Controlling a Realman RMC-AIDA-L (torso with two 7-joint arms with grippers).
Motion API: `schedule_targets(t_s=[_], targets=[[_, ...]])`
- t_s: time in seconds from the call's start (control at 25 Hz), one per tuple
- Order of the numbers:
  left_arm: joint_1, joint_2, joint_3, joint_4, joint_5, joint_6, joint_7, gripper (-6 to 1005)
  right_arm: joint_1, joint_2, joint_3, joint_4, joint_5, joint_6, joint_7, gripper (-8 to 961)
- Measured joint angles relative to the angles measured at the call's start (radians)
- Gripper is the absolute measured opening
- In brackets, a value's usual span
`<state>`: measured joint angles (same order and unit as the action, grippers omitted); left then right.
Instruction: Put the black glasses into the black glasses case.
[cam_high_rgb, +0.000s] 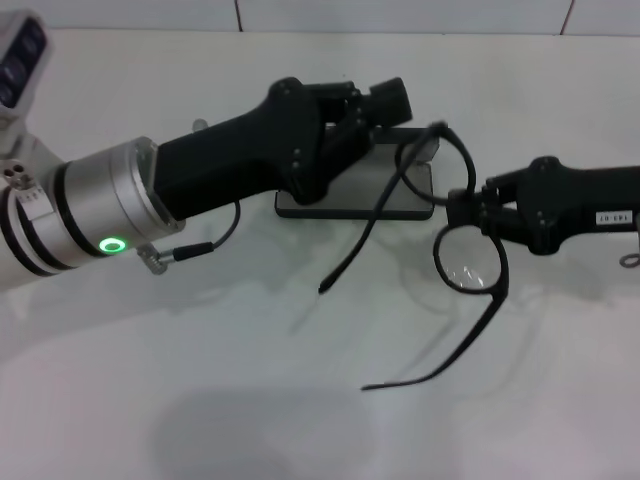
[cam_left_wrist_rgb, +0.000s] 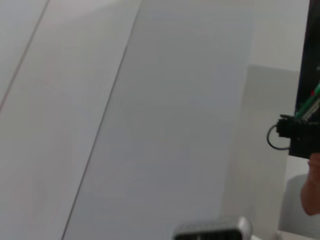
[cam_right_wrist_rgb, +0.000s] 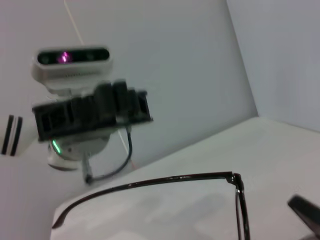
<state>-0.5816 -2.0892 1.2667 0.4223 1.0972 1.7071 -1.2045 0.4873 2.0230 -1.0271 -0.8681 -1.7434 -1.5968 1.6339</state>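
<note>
From the head camera I saw my right hand (cam_high_rgb: 462, 208) reaching in from the right, closed on the black glasses (cam_high_rgb: 455, 215) at the bridge between the two lenses. The glasses hung clear of the white counter (cam_high_rgb: 250, 400), with both temple arms unfolded and trailing toward me and to my left. One lens ring sat below the fingers, nearer me, and the other sat above them, over the right end of the black glasses case (cam_high_rgb: 355, 200).

The case lay open on the counter, its grey lining showing, just in front of my left hand (cam_high_rgb: 385, 105). That hand stretched in from the left above the case's far edge, and its fingers were nearly closed. A green light glowed on the left arm's silver wrist ring (cam_high_rgb: 112, 245).

My right wrist camera showed one temple arm of the glasses (cam_right_wrist_rgb: 150, 184) running across the view above the counter, with the left arm's wrist and its camera (cam_right_wrist_rgb: 75, 62) farther off. My left wrist camera showed mostly pale wall.
</note>
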Motion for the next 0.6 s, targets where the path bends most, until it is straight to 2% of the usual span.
schedule_targets(t_s=[0.16,0.6], targets=[[-0.003,0.001,0.011,0.0,0.01,-0.003,0.0,36,-0.002,-0.002,0.002,0.001,0.072,-0.004,-0.028,92],[-0.007,0.0,0.013,-0.001,0.038,-0.004,0.005,42,0.034,-0.002,-0.007,0.002,0.123,-0.031,-0.045,90]])
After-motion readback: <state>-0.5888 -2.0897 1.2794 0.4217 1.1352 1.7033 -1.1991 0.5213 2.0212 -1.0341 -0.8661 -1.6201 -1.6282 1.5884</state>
